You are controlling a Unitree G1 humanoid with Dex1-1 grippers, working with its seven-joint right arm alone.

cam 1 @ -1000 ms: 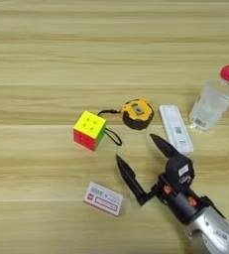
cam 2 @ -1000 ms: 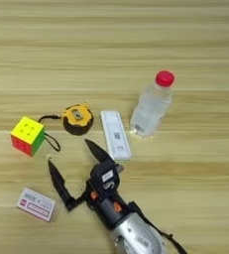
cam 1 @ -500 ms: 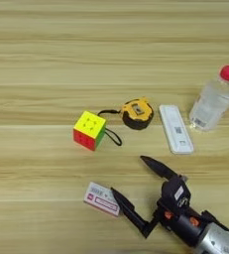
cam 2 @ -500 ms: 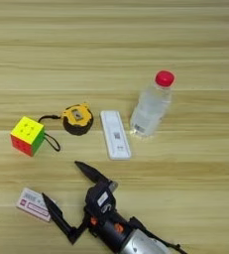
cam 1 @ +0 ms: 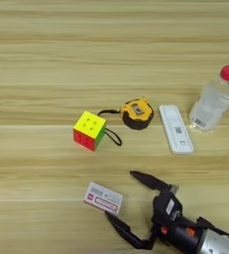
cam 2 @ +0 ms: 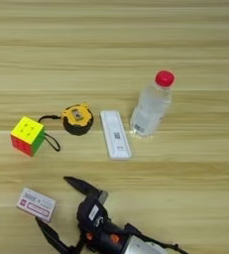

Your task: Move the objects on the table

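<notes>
My right gripper point(cam 1: 121, 195) stands open near the table's front edge, its two black fingers spread wide. The small white-red box point(cam 1: 103, 198) lies flat at their tips, and the lower fingertip point(cam 1: 111, 218) sits at the box's near right corner. Behind it, a colourful puzzle cube point(cam 1: 89, 130) stands at the left. To its right lies the yellow-black tape measure point(cam 1: 137, 113), with its black strap curling toward the cube. Further right are the flat white oblong device point(cam 1: 175, 128) and the upright clear red-capped bottle point(cam 2: 151, 103).
The light wood-grain table point(cam 1: 46, 59) fills both views. My silver forearm point(cam 1: 215, 244) comes in from the bottom right corner.
The gripper has drawn back from beside the white device, toward the front edge and a little left. It is still open, and its fingertips now sit by the white-red box. Nothing on the table has moved.
</notes>
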